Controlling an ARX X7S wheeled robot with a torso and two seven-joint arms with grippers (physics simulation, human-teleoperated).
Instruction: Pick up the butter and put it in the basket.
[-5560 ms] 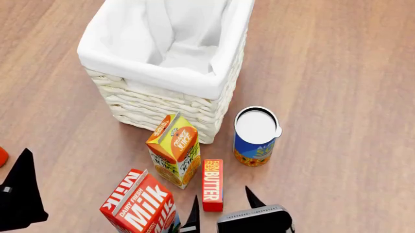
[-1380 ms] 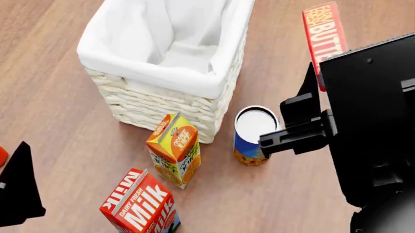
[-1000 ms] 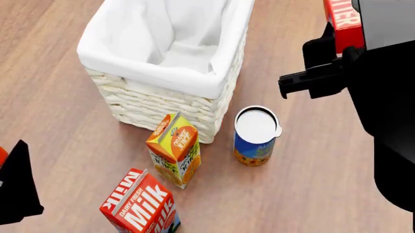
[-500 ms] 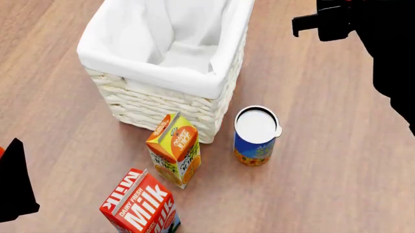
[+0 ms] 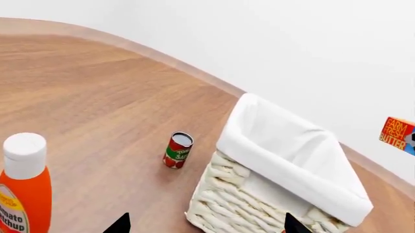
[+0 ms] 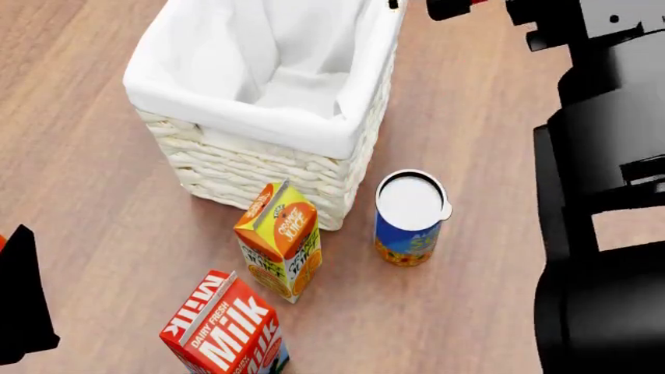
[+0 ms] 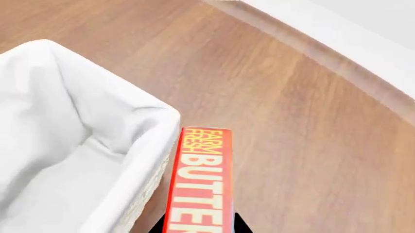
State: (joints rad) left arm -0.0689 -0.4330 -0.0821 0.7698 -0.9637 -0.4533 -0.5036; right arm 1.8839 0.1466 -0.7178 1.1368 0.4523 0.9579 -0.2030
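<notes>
In the right wrist view the butter [image 7: 199, 179], a slim red box with pale lettering, sits between the two dark fingertips of my right gripper [image 7: 198, 226], which is shut on it. It hangs over the wood floor just outside the white-lined rim of the basket [image 7: 152, 141]. The left wrist view shows the butter [image 5: 397, 135] in the air off the basket's [image 5: 285, 160] far side. In the head view the basket [image 6: 260, 128] stands at upper left and my right arm [image 6: 603, 156] runs out of the top edge, so the butter is hidden there. My left gripper [image 5: 207, 225] is open and holds nothing.
An orange juice carton [image 6: 279, 241], a milk carton [image 6: 223, 331] and a blue can [image 6: 410, 218] stand on the floor in front of the basket. A ketchup bottle [image 5: 23, 189] and a small tomato can [image 5: 178, 149] stand off to the basket's side. A white wall borders the floor.
My right gripper closed on the butter beside the cartons, lifted it, and carried it up and away past the can to the basket's far right rim. The left arm barely moved.
</notes>
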